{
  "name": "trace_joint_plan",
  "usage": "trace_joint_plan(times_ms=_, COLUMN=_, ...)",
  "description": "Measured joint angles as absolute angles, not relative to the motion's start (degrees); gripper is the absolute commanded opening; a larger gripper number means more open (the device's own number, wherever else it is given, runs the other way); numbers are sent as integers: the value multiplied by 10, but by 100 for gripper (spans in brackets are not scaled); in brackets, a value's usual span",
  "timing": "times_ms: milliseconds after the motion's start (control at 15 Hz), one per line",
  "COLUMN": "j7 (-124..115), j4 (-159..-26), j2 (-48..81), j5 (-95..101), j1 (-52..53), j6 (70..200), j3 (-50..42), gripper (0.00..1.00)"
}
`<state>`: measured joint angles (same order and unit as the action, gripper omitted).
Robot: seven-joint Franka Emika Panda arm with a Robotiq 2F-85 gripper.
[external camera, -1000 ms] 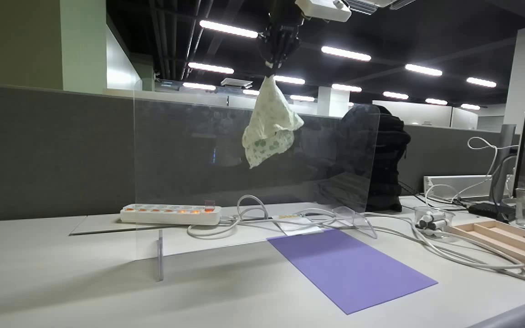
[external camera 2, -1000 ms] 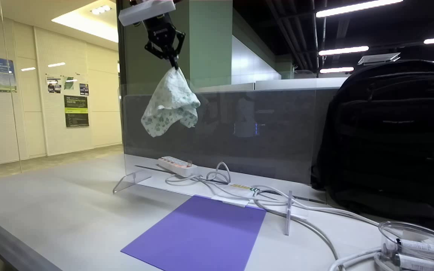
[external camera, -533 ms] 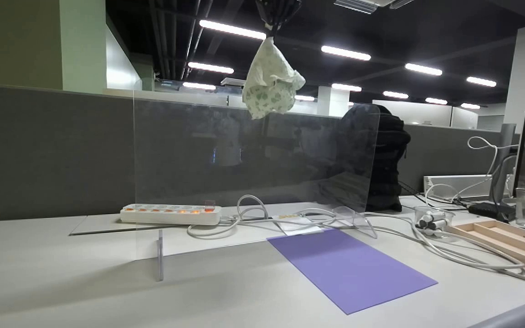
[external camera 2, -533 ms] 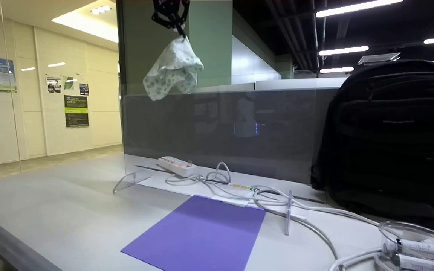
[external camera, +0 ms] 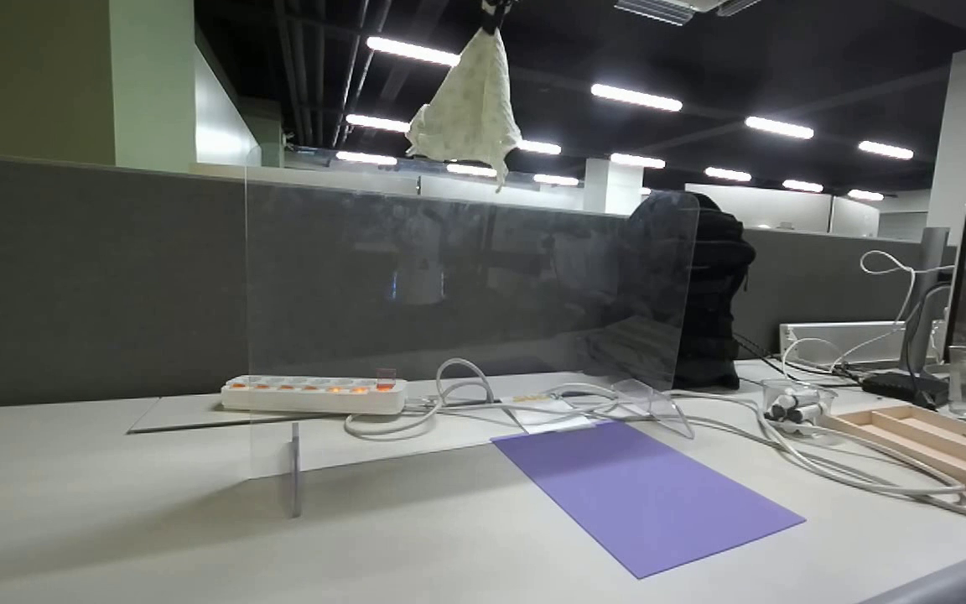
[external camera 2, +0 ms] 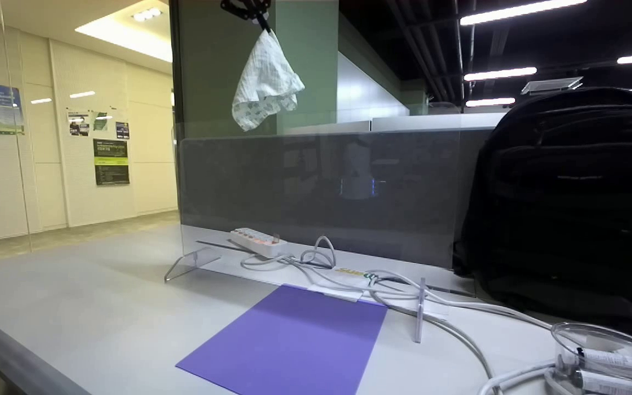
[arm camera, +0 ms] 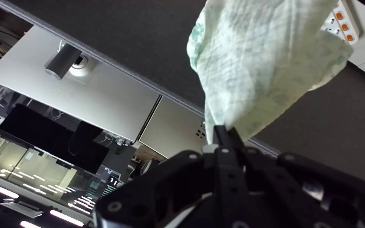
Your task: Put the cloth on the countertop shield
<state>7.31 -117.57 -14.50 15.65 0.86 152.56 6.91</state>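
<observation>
Gripper (arm camera: 228, 134) is clamping cloth (external camera: 468, 109) by pinched top: pick-up done. Cloth is hanging at 12 o'clock of shield (external camera: 468, 294) in exterior view, contact unclear. Draping, releasing apparently remaining.

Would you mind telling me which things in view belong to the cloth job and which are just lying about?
For the job:
Cloth, hanging from the gripper
Gripper, closed on it
Shield, clear and upright, apparently the target

Just lying about:
Purple sheet
Power strip
Cables
Backpack
Tray
</observation>
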Motion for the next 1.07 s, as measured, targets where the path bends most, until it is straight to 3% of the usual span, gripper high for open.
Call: trace_joint_plan(times_ms=1067, j7=84, j4=-1208, j2=-100, j5=99, j1=11, j6=1500, j3=39, gripper=0)
